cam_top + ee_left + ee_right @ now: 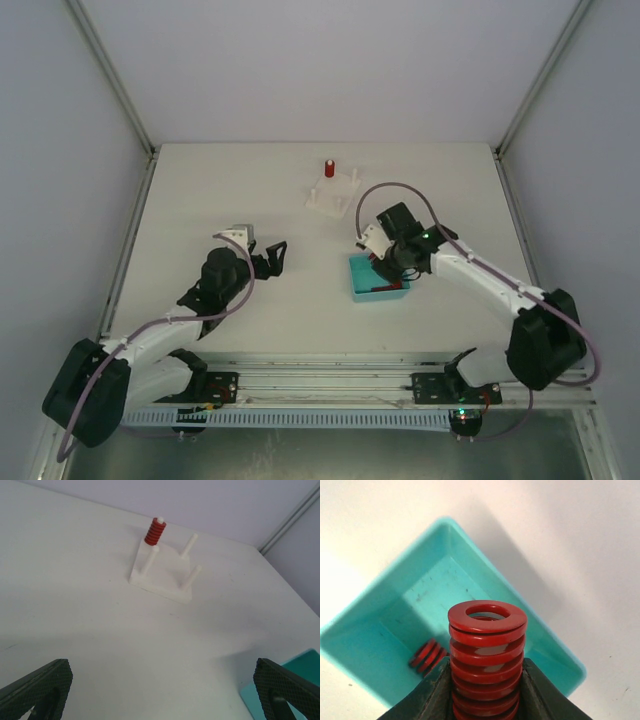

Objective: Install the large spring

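Right gripper [487,692] clamped on large red spring [487,655], axis upright, above teal bin [380,615]; white peg base [333,194] just beyond, nearer right arm; left gripper [160,700] wide open, idle, well apart from spring.

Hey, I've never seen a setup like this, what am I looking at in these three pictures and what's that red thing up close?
These are two robot arms bolted at the near edge of a white table. One picture looks down from above; the other two come from cameras on each wrist. The right gripper is shut on a large red coil spring, held above a teal plastic tray with at least one smaller red spring inside. The left gripper is open and holds nothing. Farther back stands a white base with four upright pegs; one peg already carries a red spring.
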You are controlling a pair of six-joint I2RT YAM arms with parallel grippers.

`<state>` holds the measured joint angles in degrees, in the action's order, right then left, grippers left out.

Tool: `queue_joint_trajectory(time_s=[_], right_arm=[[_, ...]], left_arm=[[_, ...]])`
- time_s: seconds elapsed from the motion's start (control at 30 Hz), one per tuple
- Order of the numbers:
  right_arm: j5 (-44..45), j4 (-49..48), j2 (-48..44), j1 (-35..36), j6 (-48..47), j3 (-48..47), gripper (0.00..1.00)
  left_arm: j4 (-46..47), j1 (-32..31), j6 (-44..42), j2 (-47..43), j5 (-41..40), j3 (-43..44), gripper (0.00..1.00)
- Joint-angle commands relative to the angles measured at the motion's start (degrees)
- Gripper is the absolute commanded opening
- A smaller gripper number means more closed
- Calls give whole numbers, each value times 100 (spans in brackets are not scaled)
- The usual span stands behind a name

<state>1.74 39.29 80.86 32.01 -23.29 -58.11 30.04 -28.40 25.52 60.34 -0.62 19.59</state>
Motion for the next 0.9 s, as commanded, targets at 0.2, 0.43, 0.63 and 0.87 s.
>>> queue_joint_trajectory(time_s=[0.2, 0.43, 0.63, 0.87], right_arm=[[-1201, -2109, -1492, 312, 1240, 820, 0], [-759, -4053, -1805, 1096, 1447, 1792, 0], [-437, -5665, -1604, 1203, 1847, 2422, 0], [-371, -6338, -1521, 1297, 1821, 2727, 0]], left_arm=[[676, -42, 384, -23, 1584, 129, 77], [-428, -533, 288, 119, 1807, 1015, 62], [-1564, -1109, -44, 395, 1510, 1829, 65], [-2045, -1281, 64, 845, 1770, 2459, 66]])
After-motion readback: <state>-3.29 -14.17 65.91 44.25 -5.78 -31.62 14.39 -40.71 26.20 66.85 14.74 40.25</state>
